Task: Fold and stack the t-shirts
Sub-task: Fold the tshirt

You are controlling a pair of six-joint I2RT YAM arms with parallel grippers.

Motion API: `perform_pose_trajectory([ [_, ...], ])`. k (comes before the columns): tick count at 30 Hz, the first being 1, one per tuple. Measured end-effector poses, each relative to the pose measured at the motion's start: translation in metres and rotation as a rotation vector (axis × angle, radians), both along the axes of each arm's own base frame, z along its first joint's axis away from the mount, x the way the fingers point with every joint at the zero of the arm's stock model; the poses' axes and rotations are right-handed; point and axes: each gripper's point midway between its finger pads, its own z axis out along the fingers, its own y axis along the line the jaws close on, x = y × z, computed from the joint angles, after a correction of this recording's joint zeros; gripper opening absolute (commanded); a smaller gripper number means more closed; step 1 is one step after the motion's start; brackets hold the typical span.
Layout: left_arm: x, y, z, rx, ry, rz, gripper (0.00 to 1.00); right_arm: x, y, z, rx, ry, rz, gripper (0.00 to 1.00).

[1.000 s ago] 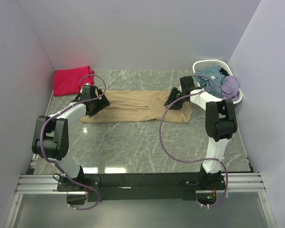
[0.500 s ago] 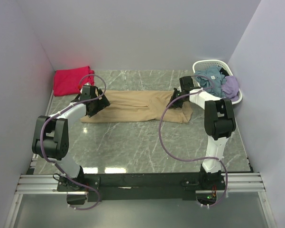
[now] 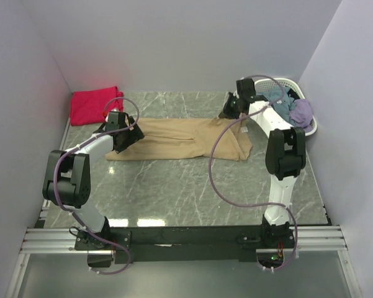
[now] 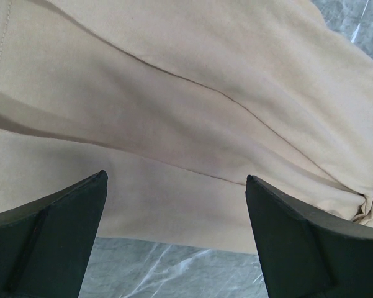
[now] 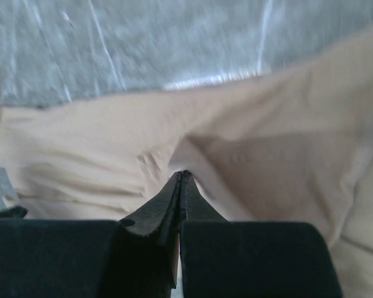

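A pair of trousers and a tee are seen. One pair of tan trousers point(image 3: 180, 138) is spread across the middle of the table point(image 3: 174, 192), and one red tee point(image 3: 93, 104) is laid folded in the far left corner. A pinch of the tan trousers' right end is clamped between the closed fingers of the right gripper point(image 3: 228, 112). The left gripper point(image 3: 121, 141) is held wide apart just over the tan trousers' left end, with nothing gripped. One basket point(image 3: 310, 127) of clothes is set at the far right.

Left wrist: tan trousers point(image 4: 192, 93) cut off on three sides. Right wrist: table point(image 5: 174, 43) blurred (trouser edge too). Basket point(image 3: 311, 126) partly behind right arm point(image 3: 260, 113).
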Motion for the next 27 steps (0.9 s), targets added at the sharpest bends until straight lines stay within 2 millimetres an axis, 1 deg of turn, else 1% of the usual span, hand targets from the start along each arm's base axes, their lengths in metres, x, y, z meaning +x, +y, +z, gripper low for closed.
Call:
perform_pose_trajectory([
  [1, 0.0, 0.0, 0.0, 0.0, 0.0, 0.0, 0.99, 0.009, 0.001, 0.005, 0.0, -0.014, -0.002, 0.23],
  [2, 0.0, 0.0, 0.0, 0.0, 0.001, 0.0, 0.99, 0.018, 0.001, 0.01, -0.001, -0.032, -0.005, 0.43],
  [3, 0.0, 0.0, 0.001, 0.0, -0.001, 0.0, 0.99, 0.027, 0.001, 0.01, -0.005, -0.044, -0.014, 0.47],
  [5, 0.001, 0.0, 0.0, 0.0, -0.002, 0.0, 0.99, 0.035, -0.001, 0.003, -0.015, -0.041, -0.027, 0.48],
  [7, 0.003, 0.0, 0.0, 0.0, 0.0, 0.0, 0.99, 0.038, -0.007, -0.011, -0.044, -0.019, -0.045, 0.5],
  [9, 0.002, 0.0, -0.002, 0.001, 0.003, 0.0, 0.99, 0.035, -0.016, -0.026, -0.08, 0.019, -0.072, 0.52],
  [11, 0.002, 0.0, -0.002, 0.002, 0.007, -0.001, 0.99, 0.031, -0.026, -0.034, -0.121, 0.044, -0.101, 0.52],
  [13, 0.002, 0.0, -0.002, 0.002, 0.006, 0.0, 0.99, 0.028, -0.035, -0.034, -0.152, 0.043, -0.127, 0.53],
  [15, 0.002, 0.0, -0.002, 0.002, 0.005, 0.0, 1.0, 0.016, -0.041, -0.034, -0.169, 0.046, -0.137, 0.53],
  [18, 0.005, -0.001, 0.001, 0.001, -0.005, -0.005, 0.99, -0.003, -0.042, -0.025, -0.166, 0.049, -0.127, 0.52],
  [19, 0.007, -0.002, 0.004, -0.001, -0.014, -0.012, 0.99, -0.006, -0.041, -0.02, -0.159, 0.043, -0.119, 0.52],
  [21, 0.015, -0.006, 0.011, -0.009, -0.037, -0.038, 0.99, -0.006, -0.036, -0.009, -0.143, 0.017, -0.096, 0.52],
  [23, 0.031, -0.014, 0.02, -0.022, -0.062, -0.075, 1.0, -0.007, -0.03, -0.005, -0.127, -0.002, -0.076, 0.52],
  [25, 0.054, -0.023, 0.027, -0.038, -0.094, -0.109, 0.99, -0.013, -0.024, -0.013, -0.112, 0.011, -0.051, 0.52],
  [27, 0.068, -0.029, 0.027, -0.049, -0.112, -0.132, 0.99, -0.024, -0.019, -0.027, -0.102, 0.048, -0.03, 0.52],
])
